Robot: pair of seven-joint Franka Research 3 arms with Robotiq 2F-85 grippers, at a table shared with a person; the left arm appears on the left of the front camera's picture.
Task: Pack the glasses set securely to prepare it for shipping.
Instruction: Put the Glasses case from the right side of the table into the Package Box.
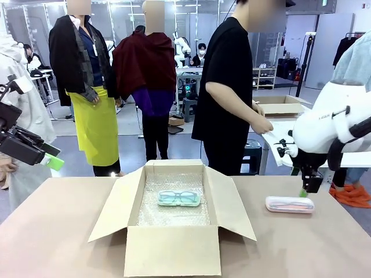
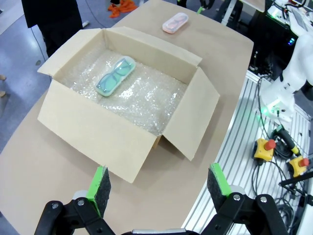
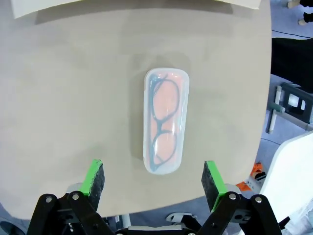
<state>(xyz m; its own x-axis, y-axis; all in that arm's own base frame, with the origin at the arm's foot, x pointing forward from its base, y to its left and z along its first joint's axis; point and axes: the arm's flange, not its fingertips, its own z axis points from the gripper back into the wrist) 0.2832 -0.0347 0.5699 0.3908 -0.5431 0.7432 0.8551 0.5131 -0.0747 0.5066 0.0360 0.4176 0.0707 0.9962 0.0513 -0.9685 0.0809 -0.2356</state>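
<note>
One mint-green case (image 1: 179,198), one seemingly pink case (image 1: 289,204), and one cardboard box (image 1: 174,252).

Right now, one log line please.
mint case in box | pink case on table | right gripper open above it | left gripper open

No text, brand, number or sign is legible. The open brown cardboard box (image 1: 172,250) shows plain faces; the clear plastic case of mint-green-framed glasses (image 1: 178,198) and the clear plastic case of blue-grey-framed glasses (image 1: 289,204) bear no readable label.
</note>
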